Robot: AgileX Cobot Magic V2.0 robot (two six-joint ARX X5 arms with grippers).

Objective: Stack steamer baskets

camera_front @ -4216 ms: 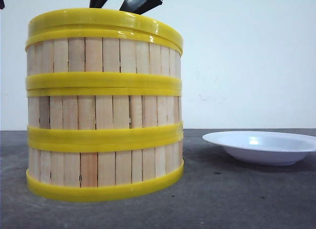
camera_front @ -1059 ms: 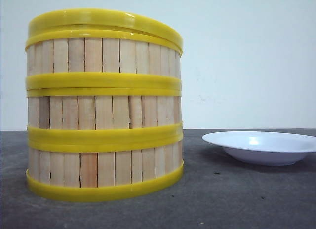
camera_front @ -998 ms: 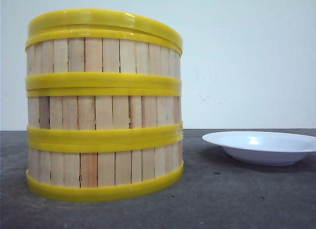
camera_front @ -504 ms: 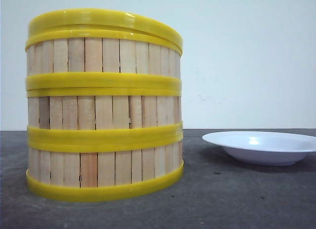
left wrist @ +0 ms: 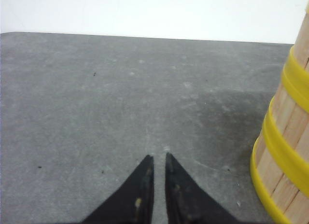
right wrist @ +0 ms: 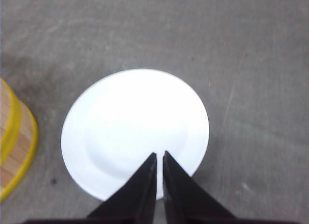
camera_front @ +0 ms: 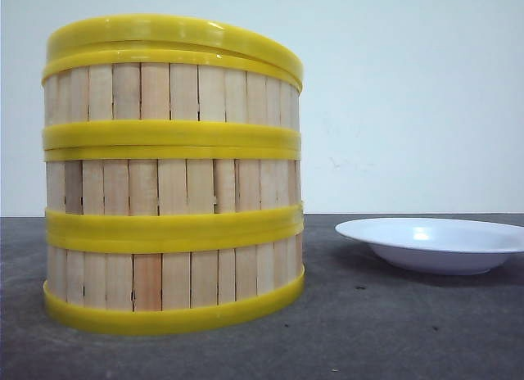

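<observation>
Baskets: I see the three steamer baskets (camera_front: 172, 175) standing one on top of another, near the front edge of the surface (camera_front: 385, 331) on its left side.
Top of the pile: there is an extra yellow ring on top, and it looks a bit tipped. I think it is a lid, but I cannot see its top.
Why piled up: the yellow bands meet all the way up, so each basket sits flat on the one under it. I think the stacking is done.
Left claw: my left claw (left wrist: 158, 161) is pressed almost together, with only a thin gap, and it holds nothing. It hangs over bare surface just beside the bottom of the pile (left wrist: 285, 151).
Right claw: my right claw (right wrist: 160, 159) is pressed almost together too, and it is empty. It hangs over the near rim of the plate (right wrist: 135, 132).
Why the claws are there: I think both are kept off the pile so they do not bump it.
Plate: the white plate (camera_front: 434, 242) is empty and sits to the right of the pile, apart from it.
Surface: it is dark grey and a bit speckled, with pale scuffs.
Room: behind the far edge I see only a plain white wall (camera_front: 409, 93).
</observation>
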